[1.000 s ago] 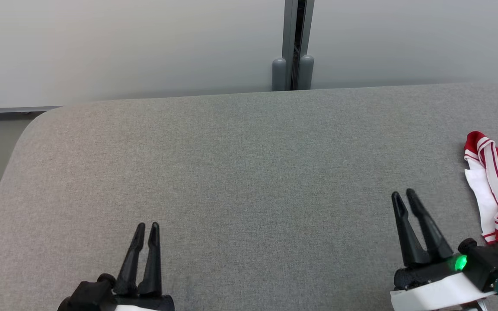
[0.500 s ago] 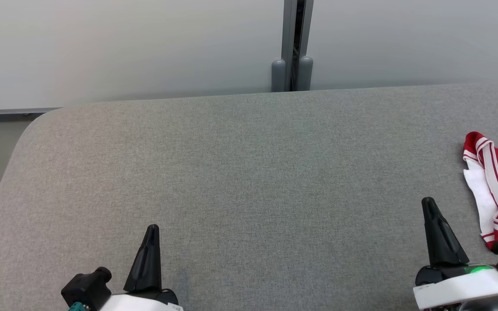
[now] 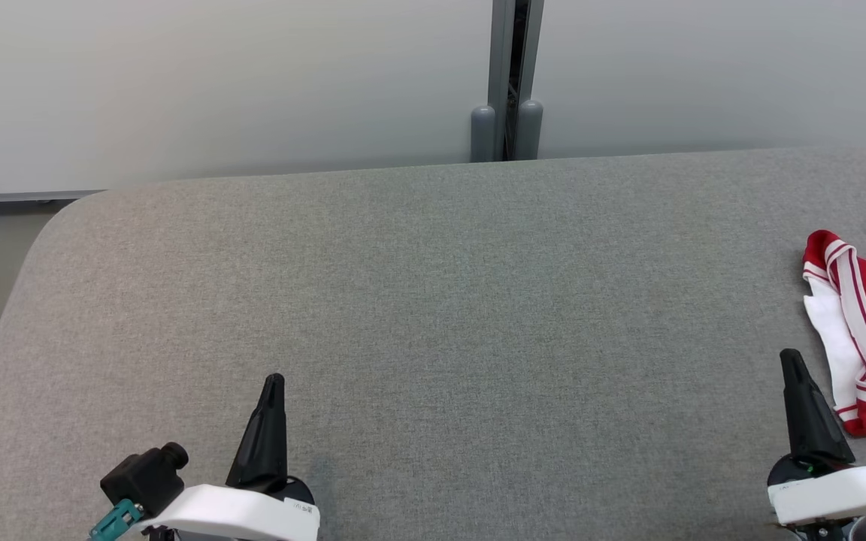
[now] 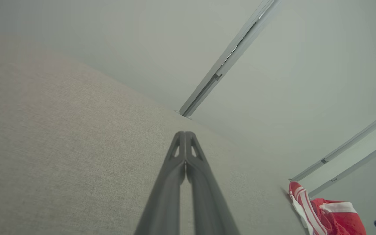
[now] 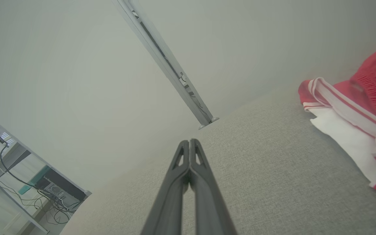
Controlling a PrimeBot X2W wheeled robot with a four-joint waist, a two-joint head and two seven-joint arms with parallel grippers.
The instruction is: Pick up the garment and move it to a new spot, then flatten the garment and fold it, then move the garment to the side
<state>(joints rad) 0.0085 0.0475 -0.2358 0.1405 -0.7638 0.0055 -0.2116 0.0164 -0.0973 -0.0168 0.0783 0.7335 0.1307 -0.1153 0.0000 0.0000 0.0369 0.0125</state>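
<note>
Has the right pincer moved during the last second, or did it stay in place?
Yes. Judged against the grey wall post, which kept its place, the right pincer has shifted toward the robot's right, closer to the red and white garment.

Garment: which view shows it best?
Right wrist view: the garment is nearest and largest, stripes clear, though cropped. The head view crops it at the right edge; the left wrist view shows it small, low right.

Left tool (image 3: 273, 382) and right tool (image 3: 788, 355): long black tapered fingers (image 4: 168, 182), triangular cut-outs near tips. White wrist shells (image 3: 230, 515). Left wrist carries black block (image 3: 143, 475) with teal plug (image 3: 111, 520).
</note>
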